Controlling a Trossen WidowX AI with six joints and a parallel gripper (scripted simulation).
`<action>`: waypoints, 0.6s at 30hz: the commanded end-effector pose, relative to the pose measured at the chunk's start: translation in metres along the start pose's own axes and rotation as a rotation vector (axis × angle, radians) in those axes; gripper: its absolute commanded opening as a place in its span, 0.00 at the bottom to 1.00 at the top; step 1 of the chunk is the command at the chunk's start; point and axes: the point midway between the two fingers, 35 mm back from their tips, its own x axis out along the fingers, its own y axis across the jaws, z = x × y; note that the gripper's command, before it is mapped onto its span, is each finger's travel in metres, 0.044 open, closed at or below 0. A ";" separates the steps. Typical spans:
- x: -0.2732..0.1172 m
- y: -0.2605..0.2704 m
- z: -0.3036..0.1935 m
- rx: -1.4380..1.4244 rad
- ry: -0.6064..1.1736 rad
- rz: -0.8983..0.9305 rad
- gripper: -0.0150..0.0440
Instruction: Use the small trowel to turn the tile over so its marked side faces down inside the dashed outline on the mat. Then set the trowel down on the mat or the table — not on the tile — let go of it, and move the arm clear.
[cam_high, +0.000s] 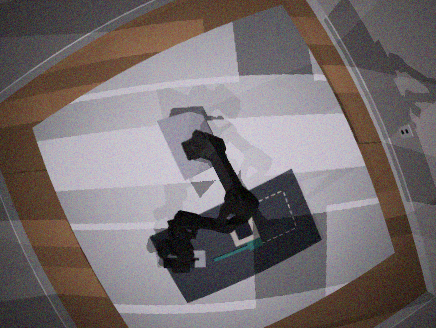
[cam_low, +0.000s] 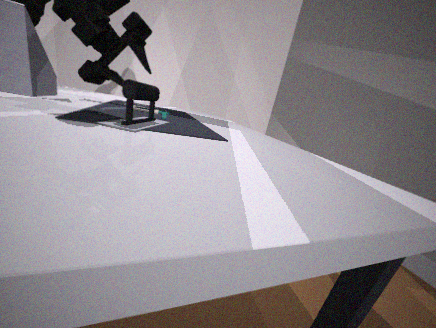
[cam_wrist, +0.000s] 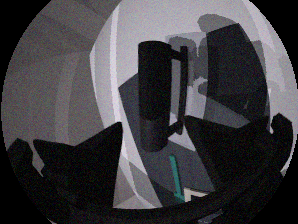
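A trowel (cam_high: 200, 257) (cam_low: 141, 91) (cam_wrist: 154, 90) with a thick black raised handle and pale flat plate stands at the left end of the dark mat (cam_high: 200, 285) (cam_low: 205, 131) (cam_wrist: 132, 95). My gripper (cam_low: 136, 78) (cam_wrist: 153, 123) is open and empty, just above the handle. In the wrist view the handle appears between the fingertips, with gaps on both sides. The cream tile (cam_high: 245, 242) (cam_wrist: 194, 191) lies on the mat with a dark patch on its upper face, partly hidden by the arm. The dashed outline (cam_high: 295, 228) is to its right.
A thin teal piece (cam_high: 232, 253) (cam_low: 163, 114) (cam_wrist: 175, 175) with a wider end lies along the tile's near side. My arm's forearm passes over the tile and mat. A grey block (cam_high: 172, 135) (cam_low: 12, 55) stands near the arm base.
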 end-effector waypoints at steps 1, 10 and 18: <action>-0.003 -0.006 -0.003 0.054 0.010 0.002 0.76; 0.006 -0.005 -0.003 0.052 0.010 0.001 0.76; 0.019 -0.004 -0.003 0.051 0.010 0.001 0.76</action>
